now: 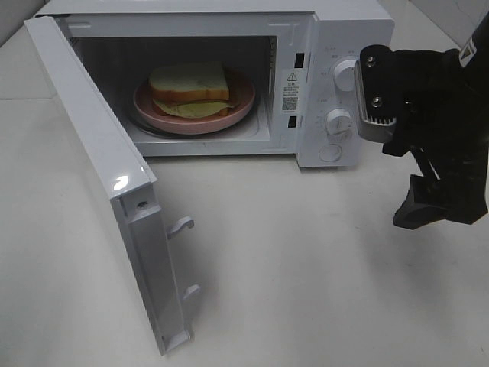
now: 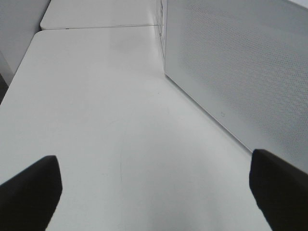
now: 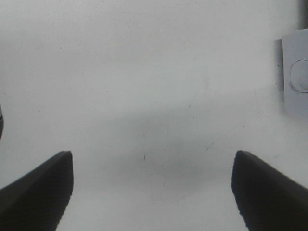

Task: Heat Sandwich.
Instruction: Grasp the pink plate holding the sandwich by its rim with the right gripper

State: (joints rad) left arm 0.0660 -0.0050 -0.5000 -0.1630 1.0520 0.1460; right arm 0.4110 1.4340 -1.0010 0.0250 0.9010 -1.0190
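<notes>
A: What is contained in the microwave point(image 1: 336, 46)?

B: The sandwich point(image 1: 191, 86) is seen inside the cavity, laid on the pink plate point(image 1: 243, 101), at about 11 o'clock in the high view. The plate is set just behind the cavity's front lip.

A: How are the edges and free room arranged?

B: The door point(image 1: 99, 176) is swung fully out toward 8 o'clock, its free edge carrying two latch hooks point(image 1: 180, 225). Bare table point(image 1: 306, 267) is left open from 4 to 6 o'clock, in front of the cavity.

A: And the grippers?

B: The right gripper point(image 1: 397, 153) is held at 3 o'clock beside the control dials point(image 1: 345, 75); its jaws are spread wide and nothing is gripped. The left gripper point(image 2: 154, 192) is likewise spread and empty above the table, a perforated white panel point(image 2: 240, 72) lying just beside it.
</notes>
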